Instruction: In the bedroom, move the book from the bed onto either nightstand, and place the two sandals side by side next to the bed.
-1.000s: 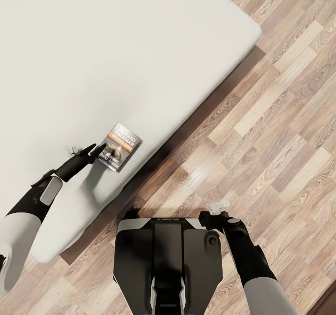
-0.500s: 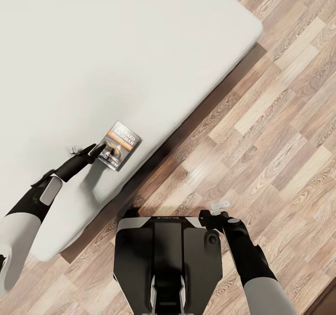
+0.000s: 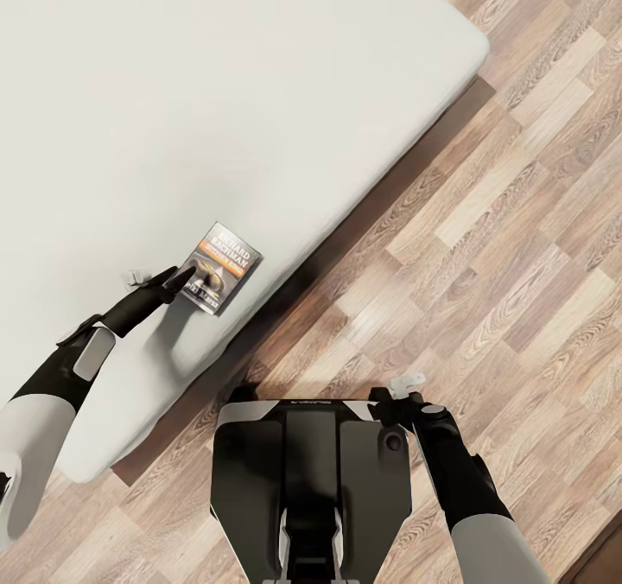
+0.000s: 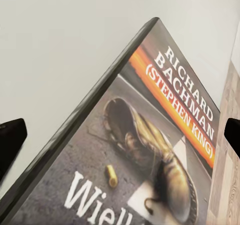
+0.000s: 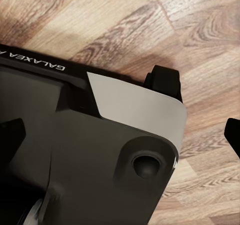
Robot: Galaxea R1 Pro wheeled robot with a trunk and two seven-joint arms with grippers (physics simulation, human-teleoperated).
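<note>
L gripper (image 3: 184,279): jaws spread wide, nothing betw. them yet; in wrist view the dark fingertips (image 4: 11,140) sit at either side w/ the book's cover between, so it's lined up but not clamped. Small thin paperback book (image 3: 221,269), dark cover, orange band, white "Richard Bachman" lettering, lies flat on the large low bed w/ plain grey-white mattress (image 3: 216,92), near the mattress edge closest to robot; L jaw tips at/over its near corner, contact can't tell.

R gripper (image 3: 406,388): hangs idle over the light-brown wood plank floor (image 3: 484,247) beside the robot's black base (image 3: 311,463); jaws look apart in wrist view, holding nothing.

Progress, my read: very early. Book not yet picked, so pick + carry to nightstand all left. Sandals step also left.

Vs 1 s ago: almost no change. L arm and book same pose, book unmoved. Whole head view drifted slightly, bed corner sits a bit further right = camera shift, not objects.
</note>
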